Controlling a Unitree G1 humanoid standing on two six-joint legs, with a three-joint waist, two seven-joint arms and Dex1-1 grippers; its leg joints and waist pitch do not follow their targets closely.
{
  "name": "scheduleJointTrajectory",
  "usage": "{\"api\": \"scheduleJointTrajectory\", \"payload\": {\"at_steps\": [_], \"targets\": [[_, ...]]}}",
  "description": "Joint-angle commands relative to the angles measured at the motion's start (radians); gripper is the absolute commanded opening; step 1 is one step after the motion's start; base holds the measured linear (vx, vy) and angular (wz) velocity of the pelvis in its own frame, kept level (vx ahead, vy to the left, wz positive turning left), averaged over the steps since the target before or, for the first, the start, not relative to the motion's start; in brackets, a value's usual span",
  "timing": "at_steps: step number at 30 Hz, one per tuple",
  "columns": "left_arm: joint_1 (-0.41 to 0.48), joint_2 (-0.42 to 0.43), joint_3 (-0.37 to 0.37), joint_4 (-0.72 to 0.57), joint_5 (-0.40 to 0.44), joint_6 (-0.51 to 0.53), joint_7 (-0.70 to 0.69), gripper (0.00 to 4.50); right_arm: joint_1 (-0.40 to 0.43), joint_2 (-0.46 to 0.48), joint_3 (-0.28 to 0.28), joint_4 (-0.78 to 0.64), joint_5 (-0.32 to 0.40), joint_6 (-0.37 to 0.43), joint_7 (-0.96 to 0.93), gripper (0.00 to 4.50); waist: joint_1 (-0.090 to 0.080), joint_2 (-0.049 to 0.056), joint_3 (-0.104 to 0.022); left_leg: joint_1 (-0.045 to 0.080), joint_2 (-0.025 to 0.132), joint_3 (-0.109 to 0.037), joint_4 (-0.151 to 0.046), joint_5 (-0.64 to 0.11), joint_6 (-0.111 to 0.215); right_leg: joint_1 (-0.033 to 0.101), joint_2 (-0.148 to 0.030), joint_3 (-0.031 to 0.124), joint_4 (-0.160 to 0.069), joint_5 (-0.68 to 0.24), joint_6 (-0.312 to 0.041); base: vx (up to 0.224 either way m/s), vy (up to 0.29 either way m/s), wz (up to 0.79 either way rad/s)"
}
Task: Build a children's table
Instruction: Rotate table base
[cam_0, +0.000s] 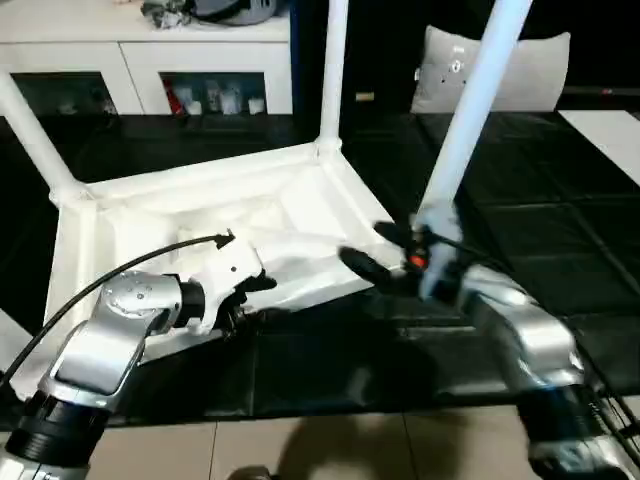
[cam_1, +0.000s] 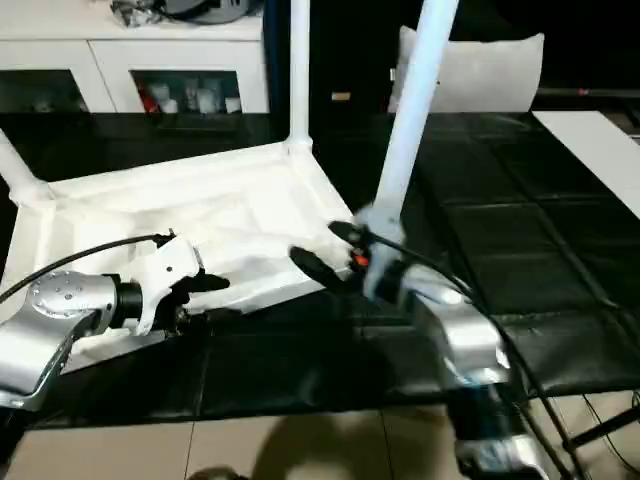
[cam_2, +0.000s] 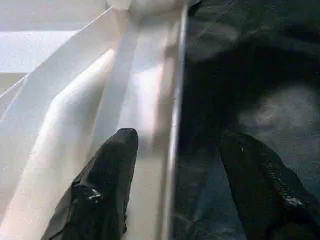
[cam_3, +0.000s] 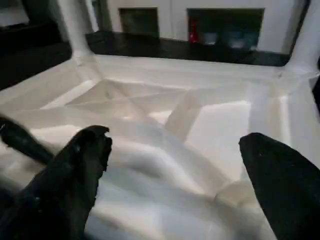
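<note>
The children's table top (cam_0: 200, 215) lies upside down on the black work table, ribbed side up. One white leg (cam_0: 333, 70) stands in its far right corner, another (cam_0: 30, 130) at the far left. A third leg (cam_0: 470, 120) leans up from the near right corner, its foot hidden behind my right gripper (cam_0: 378, 252), which is open over the top's underside. Below that gripper are the top's white ribs. At the near edge, my left gripper (cam_2: 180, 150) is open, with one finger (cam_2: 107, 190) inside the rim (cam_2: 172, 150) and the other outside.
A white cabinet with glass doors (cam_0: 150, 80) stands behind the work table. A grey cushion (cam_0: 530, 70) sits at the back right. A white panel (cam_0: 610, 130) lies at the far right. The black cover (cam_0: 520, 220) stretches right of the top; tiled floor (cam_0: 300, 445) runs along the front.
</note>
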Motion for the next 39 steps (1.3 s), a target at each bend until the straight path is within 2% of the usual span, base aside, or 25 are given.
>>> {"api": "scheduleJointTrajectory", "payload": {"at_steps": [1,2,4,8,11,13,16,20,21,23,28,31,34,35,38,39], "targets": [[-0.015,0.018,-0.018,0.013,0.037,-0.009,0.021,3.18,-0.037,0.022,-0.011,0.055,-0.025,-0.023,-0.072,4.50,-0.005,0.004,-0.058,0.015,0.093,-0.055,-0.078,-0.128,0.008,0.045,-0.139,0.100,-0.076,-0.307,-0.054,0.000,0.000,0.00],[-0.020,0.027,-0.029,0.020,0.057,-0.014,0.026,3.18,-0.080,0.058,-0.035,0.120,-0.039,-0.033,-0.160,4.50,-0.006,0.001,-0.057,0.015,0.094,-0.054,-0.080,-0.121,0.007,0.045,-0.138,0.101,-0.077,-0.310,-0.051,0.000,0.000,0.00],[-0.021,0.036,-0.035,0.016,0.058,-0.007,0.030,3.18,-0.110,0.081,-0.061,0.170,-0.043,-0.037,-0.224,4.50,-0.008,0.004,-0.059,0.017,0.095,-0.054,-0.079,-0.117,-0.001,0.045,-0.136,0.102,-0.073,-0.299,-0.055,0.000,0.000,0.00],[-0.018,0.048,-0.045,0.008,0.053,0.003,0.042,3.18,-0.151,0.100,-0.103,0.257,-0.053,-0.064,-0.317,4.50,-0.007,0.008,-0.060,0.018,0.099,-0.052,-0.080,-0.104,-0.012,0.041,-0.135,0.107,-0.058,-0.216,-0.082,0.000,0.000,0.00],[-0.015,0.047,-0.050,0.018,0.063,-0.014,0.052,3.18,-0.162,0.096,-0.130,0.294,-0.055,-0.085,-0.369,4.50,-0.008,0.009,-0.058,0.020,0.099,-0.052,-0.082,-0.128,-0.023,0.042,-0.137,0.107,-0.060,-0.225,-0.083,0.000,0.000,0.00],[-0.015,0.041,-0.057,0.039,0.080,-0.040,0.061,3.18,-0.181,0.087,-0.170,0.352,-0.047,-0.138,-0.417,4.50,-0.008,0.011,-0.057,0.021,0.097,-0.051,-0.081,-0.146,-0.030,0.042,-0.140,0.109,-0.065,-0.253,-0.078,0.000,0.000,0.00],[-0.018,0.040,-0.065,0.051,0.090,-0.052,0.063,3.18,-0.194,0.079,-0.184,0.382,-0.047,-0.151,-0.432,4.50,-0.006,0.008,-0.057,0.021,0.096,-0.052,-0.082,-0.153,-0.025,0.044,-0.139,0.107,-0.069,-0.281,-0.061,0.000,0.000,0.00],[-0.051,0.038,-0.085,0.109,0.121,-0.097,0.107,3.18,-0.226,0.052,-0.230,0.457,-0.040,-0.182,-0.487,4.50,-0.008,0.005,-0.062,0.018,0.093,-0.050,-0.078,-0.130,-0.017,0.046,-0.137,0.108,-0.061,-0.245,-0.075,0.000,0.000,0.00],[-0.060,0.035,-0.084,0.121,0.126,-0.106,0.119,3.18,-0.233,0.044,-0.235,0.476,-0.040,-0.194,-0.495,4.50,-0.008,-0.003,-0.062,0.016,0.093,-0.048,-0.078,-0.124,-0.011,0.046,-0.136,0.108,-0.061,-0.242,-0.076,0.000,0.000,0.00],[-0.080,0.026,-0.080,0.146,0.134,-0.121,0.139,3.18,-0.238,0.028,-0.244,0.498,-0.043,-0.208,-0.512,4.50,-0.005,0.001,-0.062,0.019,0.093,-0.048,-0.077,-0.117,-0.008,0.044,-0.136,0.106,-0.062,-0.249,-0.077,0.000,0.000,0.00],[-0.121,0.008,-0.090,0.211,0.154,-0.171,0.171,3.18,-0.240,-0.013,-0.273,0.539,-0.041,-0.234,-0.516,4.50,-0.003,0.000,-0.063,0.018,0.092,-0.047,-0.075,-0.111,-0.006,0.043,-0.134,0.106,-0.061,-0.233,-0.074,0.000,0.000,0.00],[-0.140,-0.006,-0.097,0.243,0.159,-0.195,0.194,3.18,-0.236,-0.041,-0.288,0.554,-0.041,-0.243,-0.521,4.50,0.001,-0.004,-0.064,0.014,0.092,-0.048,-0.074,-0.105,-0.003,0.048,-0.136,0.105,-0.058,-0.228,-0.076,0.000,0.000,0.00],[-0.171,-0.024,-0.106,0.298,0.171,-0.231,0.228,3.18,-0.233,-0.064,-0.307,0.569,-0.030,-0.253,-0.532,4.50,0.002,-0.006,-0.066,0.013,0.090,-0.046,-0.072,-0.093,0.008,0.049,-0.135,0.104,-0.059,-0.224,-0.074,0.000,0.000,0.00],[-0.189,-0.037,-0.112,0.329,0.179,-0.250,0.245,3.18,-0.227,-0.072,-0.312,0.567,-0.029,-0.254,-0.544,4.50,0.000,-0.011,-0.066,0.011,0.090,-0.046,-0.071,-0.085,0.012,0.050,-0.135,0.104,-0.058,-0.220,-0.073,0.000,0.000,0.00],[-0.233,-0.068,-0.121,0.405,0.195,-0.291,0.278,3.18,-0.211,-0.085,-0.324,0.562,-0.031,-0.255,-0.563,4.50,0.002,-0.011,-0.066,0.011,0.085,-0.043,-0.068,-0.076,0.024,0.048,-0.133,0.102,-0.064,-0.234,-0.064,0.000,0.000,0.00],[-0.248,-0.078,-0.124,0.431,0.202,-0.304,0.294,3.18,-0.202,-0.087,-0.330,0.552,-0.030,-0.252,-0.568,4.50,0.002,-0.012,-0.068,0.009,0.089,-0.047,-0.069,-0.067,0.026,0.051,-0.134,0.102,-0.059,-0.223,-0.064,0.000,0.000,0.00]]}}
